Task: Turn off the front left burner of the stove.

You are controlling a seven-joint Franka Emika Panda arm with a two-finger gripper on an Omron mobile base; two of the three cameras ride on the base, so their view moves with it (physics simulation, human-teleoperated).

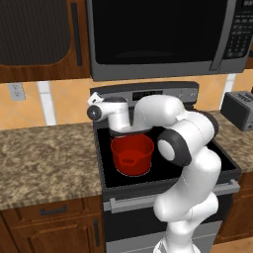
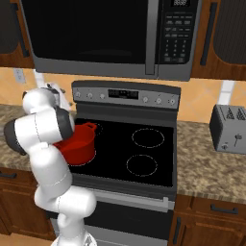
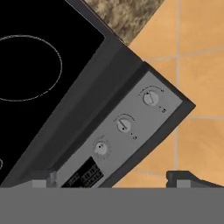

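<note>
The arm is up over the stove [image 2: 144,144], hand raised toward the grey control panel [image 2: 126,97] at the back, left end. The red pot [image 1: 132,154] sits at the front left of the black glass, which puts the front left burner [image 2: 79,161] under it; from the right base view a sliver of pale ring peeks out beside the pot's base. The other rings on the right side lie bare.

Through the hand view, three round knobs line up along the panel: one knob [image 3: 151,98] farthest out, the middle knob [image 3: 124,125], the nearest knob [image 3: 101,148] beside the digital display [image 3: 87,174]. The pincer [image 3: 111,180] shows two dark tips at the bottom, set wide apart, nothing between them — open and empty, well short of any knob.

So this looks like the approach step: lining up on the controls, no contact yet. Which knob runs the front left burner? The tiny marks beside them are too small to read, so that can't be settled from here.

Next move, by my reckoning: pick the right knob on this left cluster, bring the hand in square to the panel, centre the tips around the dial, close, then twist to off. The risk is grabbing a neighbour, since they sit close together. The microwave [image 1: 158,34] hangs low overhead, so clearance above the hand is tight.
</note>
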